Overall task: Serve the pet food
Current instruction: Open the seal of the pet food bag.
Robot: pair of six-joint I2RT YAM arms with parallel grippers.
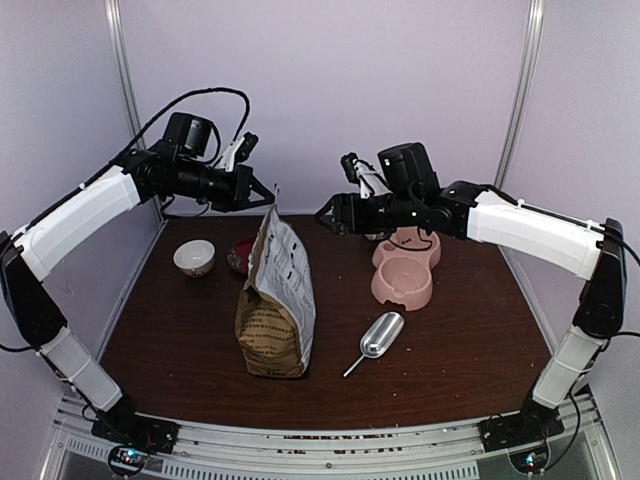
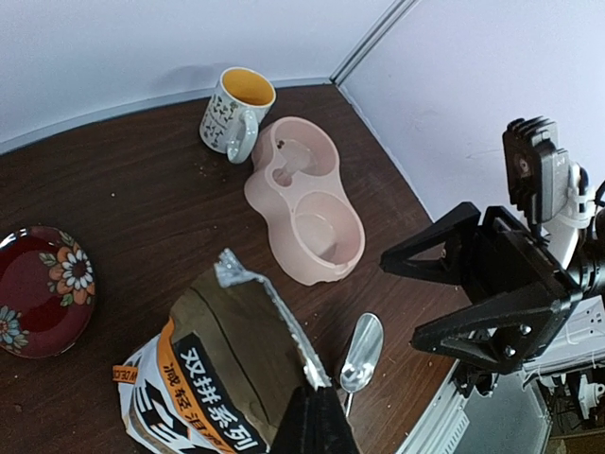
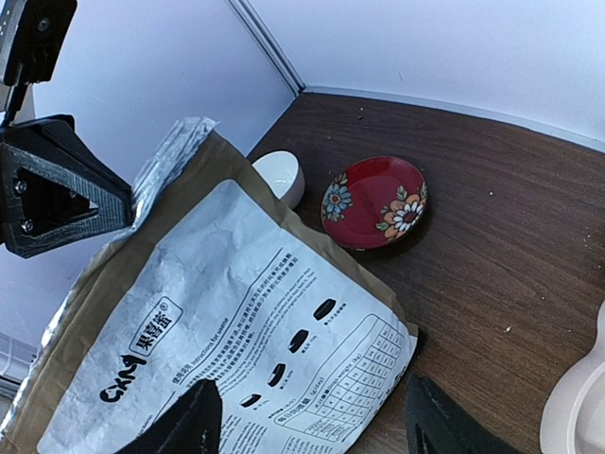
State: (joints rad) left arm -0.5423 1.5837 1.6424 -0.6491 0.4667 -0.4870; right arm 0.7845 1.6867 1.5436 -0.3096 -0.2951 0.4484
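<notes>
The tall tan paper bag (image 1: 277, 300) with an orange band stands upright mid-table; the pet food does not show, hidden inside it. My left gripper (image 1: 270, 195) is shut on the bag's foil-lined top edge (image 2: 284, 322), its black fingertips (image 2: 317, 416) meeting at that rim. My right gripper (image 1: 323, 213) hovers open just right of the bag's top, touching nothing. In the right wrist view its two fingers (image 3: 180, 426) straddle the printed white face of the bag (image 3: 236, 322). A pink double pet bowl (image 1: 403, 270) sits at the back right.
A metal scoop (image 1: 378, 337) lies right of the bag. A red flowered saucer (image 3: 373, 201) and a small white bowl (image 1: 194, 257) sit behind and left of the bag. A patterned mug (image 2: 236, 109) stands behind the pink bowl. Walls enclose the back and both sides.
</notes>
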